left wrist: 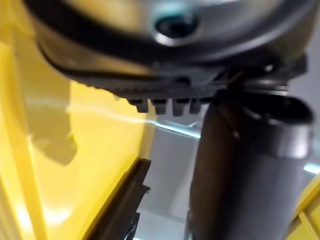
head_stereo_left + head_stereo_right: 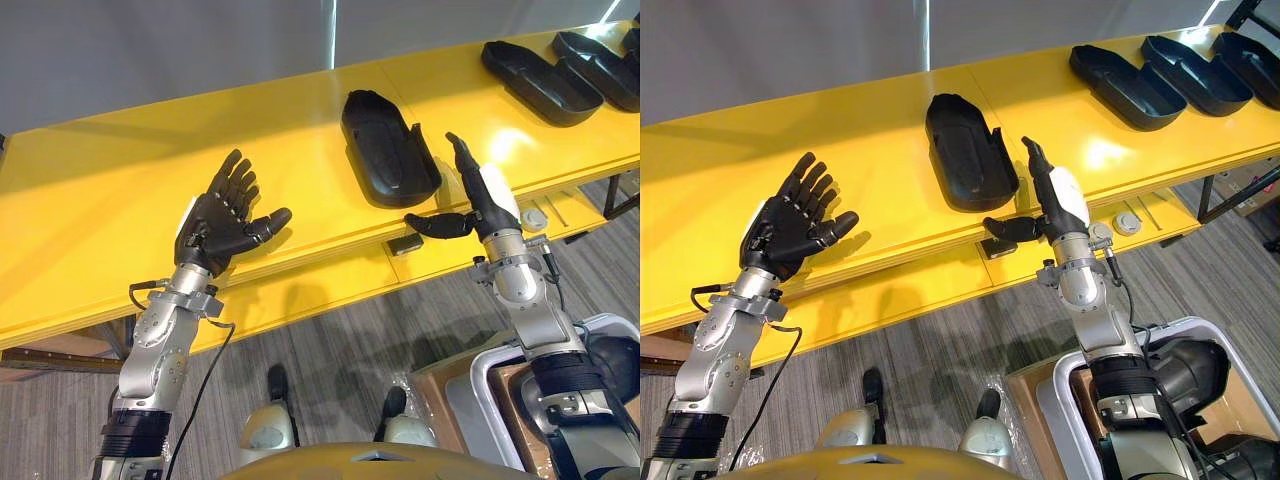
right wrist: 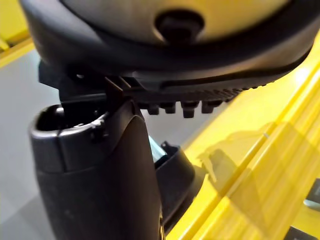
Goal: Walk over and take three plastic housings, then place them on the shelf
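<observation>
black plastic housing (image 2: 388, 148) on yellow table (image 2: 100, 180), long axis front-to-back

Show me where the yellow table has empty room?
The biggest bare patch of the yellow table is left of the nearest black housing, past the open left hand. A smaller gap lies right of it. The far right end is crowded with housings.

Over a long glossy yellow bench (image 2: 90, 200), a dark left hand (image 2: 222, 215) is spread wide; the dark right hand (image 2: 480, 205), fingers straight, stands just beside a black oval plastic housing (image 2: 388, 150). More black housings (image 2: 540, 80) lie far right.
</observation>
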